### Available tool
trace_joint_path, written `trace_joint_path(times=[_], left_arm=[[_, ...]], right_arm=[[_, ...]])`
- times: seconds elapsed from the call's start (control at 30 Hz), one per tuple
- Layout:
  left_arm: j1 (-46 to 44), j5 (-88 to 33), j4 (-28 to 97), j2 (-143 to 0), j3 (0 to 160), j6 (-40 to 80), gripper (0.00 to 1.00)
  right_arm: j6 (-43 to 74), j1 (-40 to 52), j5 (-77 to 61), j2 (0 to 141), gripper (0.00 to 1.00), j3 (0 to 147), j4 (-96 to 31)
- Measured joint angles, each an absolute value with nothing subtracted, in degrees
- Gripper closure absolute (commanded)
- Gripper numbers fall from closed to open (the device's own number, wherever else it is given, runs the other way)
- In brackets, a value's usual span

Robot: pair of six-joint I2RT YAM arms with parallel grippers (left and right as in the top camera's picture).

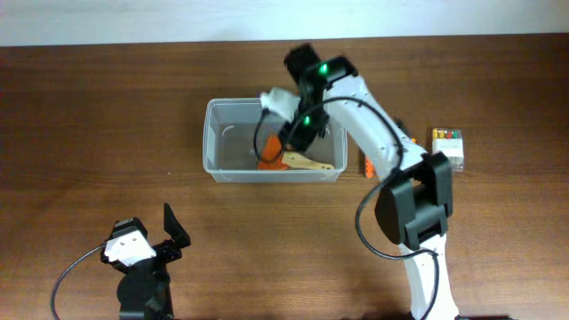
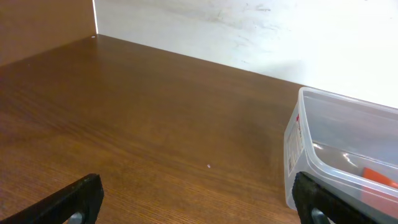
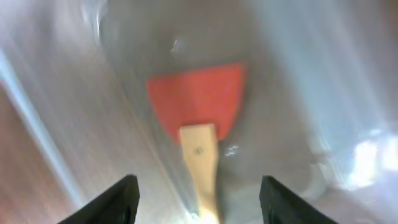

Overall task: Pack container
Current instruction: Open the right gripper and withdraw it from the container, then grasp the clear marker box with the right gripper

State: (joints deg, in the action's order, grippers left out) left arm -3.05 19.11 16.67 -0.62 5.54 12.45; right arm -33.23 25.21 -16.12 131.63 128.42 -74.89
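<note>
Surface (image 1: 89, 116): one brown wooden top, carrying everything noted here.

Arms: two. My right arm (image 1: 378, 124) comes from the near side of the container, passes its right end and bends at the elbow. The wrist hangs over the container's right half, pointing down into it. My right gripper (image 3: 199, 199) has its fingers spread wide and clamped on nothing; that wrist view is blurred. My left arm (image 1: 142, 276) sits folded low, well apart from the container on its near left side. My left gripper (image 2: 199, 208) faces the container's left end, fingers likewise wide apart and empty.

Container (image 1: 210, 147): one, clear plastic, upright on the surface.

Inside it: one scraper (image 1: 298, 162) with an orange-red blade and a pale wooden handle, lying toward the near right corner below my right gripper.

Well to the right of the container: one small clear box (image 1: 448, 147) of coloured bits.

Between that box and the container: at least two small items, one orange and one dark-tipped, partly hidden by my right arm; I cannot identify them.
</note>
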Motion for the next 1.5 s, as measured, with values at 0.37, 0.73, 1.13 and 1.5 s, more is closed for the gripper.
trace_joint_path(times=[0.37, 0.73, 1.13, 1.5], left_arm=[[-3.05, 19.11, 16.67, -0.62, 5.54, 12.45, 0.01], [-3.05, 19.09, 16.67, -0.62, 5.54, 12.45, 0.01], [-3.05, 19.09, 16.67, -0.62, 5.54, 12.45, 0.01], [-3.05, 19.09, 16.67, -0.62, 5.54, 12.45, 0.01]], right_arm=[[-16.69, 8.54, -11.57, 126.41, 0.3, 152.57, -79.24], [-10.74, -25.63, -16.19, 125.62, 0.37, 147.13, -82.15], [-10.33, -29.47, -15.53, 125.64, 0.29, 115.28, -68.34], [-12.19, -19.38, -7.22, 125.64, 0.3, 108.01, -64.16]])
